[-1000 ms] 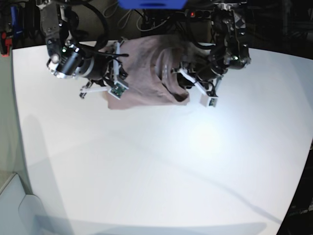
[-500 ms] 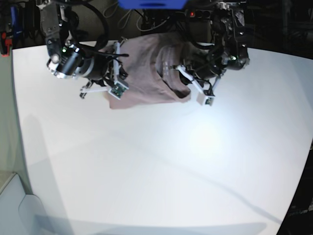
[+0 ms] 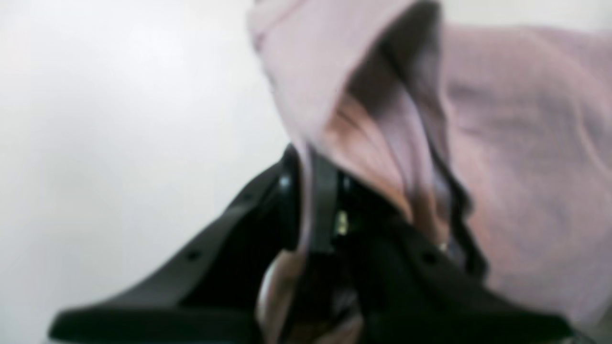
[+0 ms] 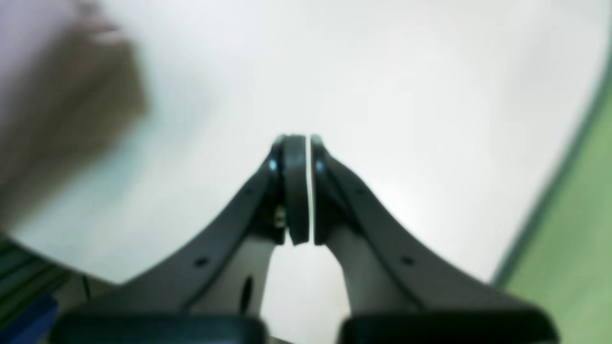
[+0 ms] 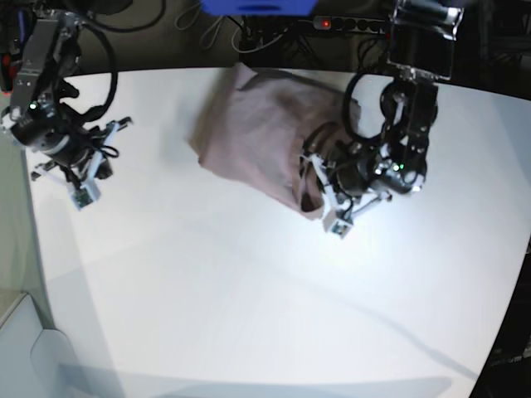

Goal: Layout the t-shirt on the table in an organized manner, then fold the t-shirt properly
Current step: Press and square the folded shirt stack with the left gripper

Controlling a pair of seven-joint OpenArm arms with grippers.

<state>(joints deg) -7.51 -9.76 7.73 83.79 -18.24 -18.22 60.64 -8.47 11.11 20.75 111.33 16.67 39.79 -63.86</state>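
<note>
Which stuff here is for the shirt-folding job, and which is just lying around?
For the job:
- mauve-pink soft cloth t-shirt, bunched up
- big white smooth table
- left gripper, shut on the shirt's edge
- right gripper, shut, holding nothing

Just lying about:
- black cables behind the table
- blue object at the top edge

T-shirt: we read no print or label on the cloth.
Table: we found no markings on it.
Blue object at the top edge of the base view: we saw no legible text.
Wrist views: too blurred for us to read anything.
</note>
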